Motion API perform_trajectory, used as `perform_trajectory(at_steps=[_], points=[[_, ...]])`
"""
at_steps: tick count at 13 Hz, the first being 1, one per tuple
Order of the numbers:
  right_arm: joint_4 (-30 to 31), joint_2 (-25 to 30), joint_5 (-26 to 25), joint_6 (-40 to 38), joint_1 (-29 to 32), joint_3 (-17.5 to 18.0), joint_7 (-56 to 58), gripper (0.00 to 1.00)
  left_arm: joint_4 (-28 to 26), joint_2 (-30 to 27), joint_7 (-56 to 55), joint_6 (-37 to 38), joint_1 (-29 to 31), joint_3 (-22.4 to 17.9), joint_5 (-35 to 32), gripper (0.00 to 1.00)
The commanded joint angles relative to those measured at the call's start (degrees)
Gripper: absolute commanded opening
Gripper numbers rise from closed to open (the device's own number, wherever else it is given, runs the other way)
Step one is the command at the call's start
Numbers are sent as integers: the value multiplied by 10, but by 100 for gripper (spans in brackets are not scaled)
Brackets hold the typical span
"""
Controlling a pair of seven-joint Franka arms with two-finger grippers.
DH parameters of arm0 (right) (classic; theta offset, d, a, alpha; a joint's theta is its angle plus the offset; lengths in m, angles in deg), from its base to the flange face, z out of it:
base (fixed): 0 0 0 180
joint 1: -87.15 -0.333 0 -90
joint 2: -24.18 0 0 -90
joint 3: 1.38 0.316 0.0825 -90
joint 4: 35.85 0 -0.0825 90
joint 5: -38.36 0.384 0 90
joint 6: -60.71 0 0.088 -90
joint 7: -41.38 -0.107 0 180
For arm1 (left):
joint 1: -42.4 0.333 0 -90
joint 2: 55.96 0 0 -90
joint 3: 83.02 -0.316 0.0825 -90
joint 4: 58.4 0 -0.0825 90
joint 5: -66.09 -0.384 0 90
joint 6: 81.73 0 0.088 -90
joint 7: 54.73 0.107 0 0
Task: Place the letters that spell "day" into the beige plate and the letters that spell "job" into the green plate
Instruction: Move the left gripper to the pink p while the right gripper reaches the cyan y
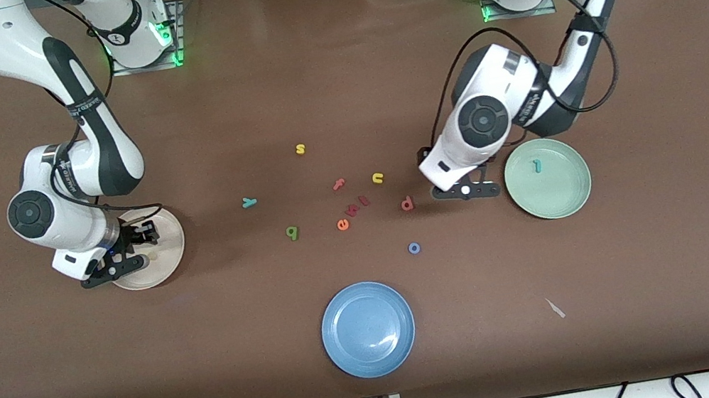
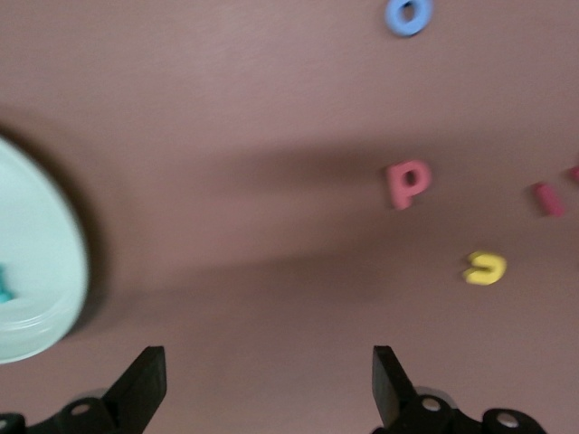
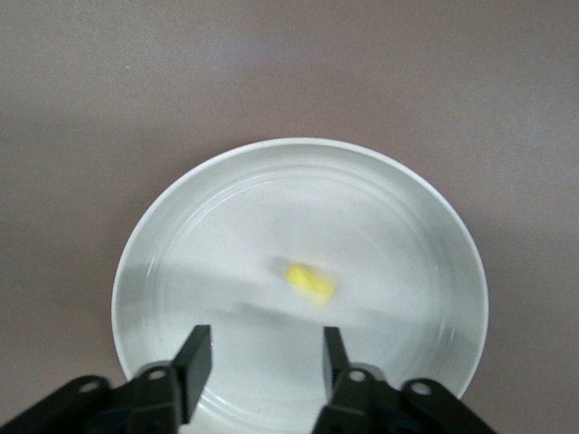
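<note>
Nearest the front edge of the bench (image 1: 140,379) we see a blue plate (image 1: 367,328), bare. Just past it lies the blue "o" (image 1: 414,247), flat on the bench. Farther in, a loose cluster sits mid-bench: the green "d" (image 1: 292,232), an orange "e" (image 1: 343,225), the red "b" (image 1: 407,203), then a pink "f" (image 1: 339,184), a yellow "u" (image 1: 378,178) and the teal "y" (image 1: 248,202). A yellow "s" (image 1: 300,149) lies farthest in, nearest the bases.

Toward the left arm's end we find the green plate (image 1: 569,192) with the teal "j" (image 1: 537,165) lying in it. Our left gripper (image 1: 466,189) hangs over bare bench just beside that plate, between it and the "b", fingers (image 2: 145,384) spread wide and holding nothing.

Toward the right arm's end sits the beige plate (image 1: 169,255). Our right gripper (image 1: 119,256) hovers over it, fingers (image 3: 194,360) parted and empty; the yellow "a" (image 3: 309,282) shows inside the plate, clear of the fingertips.
</note>
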Motion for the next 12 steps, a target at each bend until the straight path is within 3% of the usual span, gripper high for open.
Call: perform_trajectory(at_steps=[1, 2, 5, 7, 12], points=[[-14, 22, 22, -51, -3, 6, -41, 100, 49, 45, -20, -18, -9, -1, -5, 100], [-26, 21, 23, -84, -6, 7, -84, 100, 66, 55, 7, -23, -19, -1, -9, 100], [-29, 24, 23, -97, -17, 24, -172, 100, 194, 141, 127, -27, -44, -5, -12, 98], [-27, 26, 24, -97, -18, 49, -269, 100, 204, 159, 123, -35, -51, -9, -15, 88], [-31, 25, 23, -91, -18, 96, -486, 100, 201, 179, -1, -37, -68, -33, -56, 89]])
